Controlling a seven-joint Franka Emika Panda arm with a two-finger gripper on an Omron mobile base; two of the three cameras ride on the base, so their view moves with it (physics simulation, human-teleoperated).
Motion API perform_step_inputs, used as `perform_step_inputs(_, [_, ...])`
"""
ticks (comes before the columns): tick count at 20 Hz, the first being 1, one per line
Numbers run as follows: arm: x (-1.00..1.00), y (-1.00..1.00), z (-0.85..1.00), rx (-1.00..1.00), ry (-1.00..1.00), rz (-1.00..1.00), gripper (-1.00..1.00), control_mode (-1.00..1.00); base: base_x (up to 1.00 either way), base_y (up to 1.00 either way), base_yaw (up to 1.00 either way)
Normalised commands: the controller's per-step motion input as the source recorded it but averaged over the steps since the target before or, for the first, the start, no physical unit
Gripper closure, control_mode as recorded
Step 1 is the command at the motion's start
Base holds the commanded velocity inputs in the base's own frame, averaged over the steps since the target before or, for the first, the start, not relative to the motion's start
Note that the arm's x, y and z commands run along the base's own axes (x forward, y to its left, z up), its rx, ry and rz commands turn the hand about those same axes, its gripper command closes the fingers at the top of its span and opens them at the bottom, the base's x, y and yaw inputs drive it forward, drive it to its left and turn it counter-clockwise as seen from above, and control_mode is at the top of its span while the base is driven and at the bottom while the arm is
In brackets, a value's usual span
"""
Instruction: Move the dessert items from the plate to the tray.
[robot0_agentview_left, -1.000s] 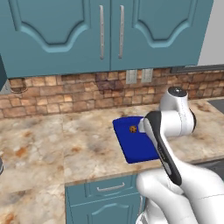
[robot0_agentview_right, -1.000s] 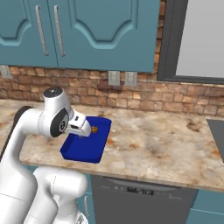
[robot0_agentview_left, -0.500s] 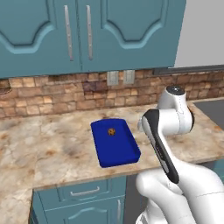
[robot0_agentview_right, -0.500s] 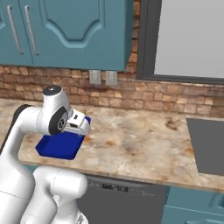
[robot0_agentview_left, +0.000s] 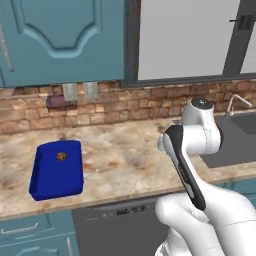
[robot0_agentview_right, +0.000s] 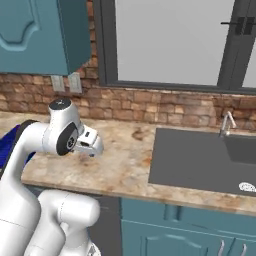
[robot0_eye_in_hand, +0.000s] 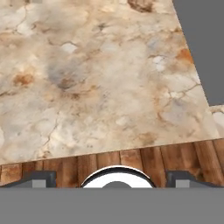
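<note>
Tray (robot0_agentview_left: 56, 170): dark blue, flat on the marbled worktop (robot0_agentview_left: 125, 160) toward its left end, close to the front edge; a sliver of blue also shows at the far left of the right base view, behind the arm.
Dessert item (robot0_agentview_left: 61, 156): a small round brown thing with dark specks lies on the tray near its back edge; too small to tell its kind.
Gripper (robot0_agentview_right: 93, 148): held above the worktop's front part, between the tray and the sink, well apart from the tray.
Jaws: the two finger tips (robot0_eye_in_hand: 40, 179) stand wide apart in the hand view, nothing between them, touching nothing.
Below the hand: bare marbled worktop, its front edge, and wooden floor (robot0_eye_in_hand: 131, 159) beyond it.
Sink (robot0_agentview_right: 200, 162): dark grey basin set in the worktop's right part, with a tap (robot0_agentview_right: 226, 123) at its back edge.
Plate (robot0_agentview_right: 247, 187): not in view.
Wall: brick (robot0_agentview_left: 140, 105), with two sockets (robot0_agentview_left: 80, 91) above the tray.
</note>
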Motion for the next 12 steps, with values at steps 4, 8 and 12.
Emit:
perform_step_inputs(4, [0.0, 0.0, 0.0, 0.0, 0.0, 0.0, -1.0, 1.0, -0.07, -1.0, 0.0])
perform_step_inputs(8, [0.0, 0.0, 0.0, 0.0, 0.0, 0.0, -1.0, 1.0, 0.0, -1.0, 0.0])
perform_step_inputs(12, [0.0, 0.0, 0.0, 0.0, 0.0, 0.0, -1.0, 1.0, 0.0, -0.97, 0.0])
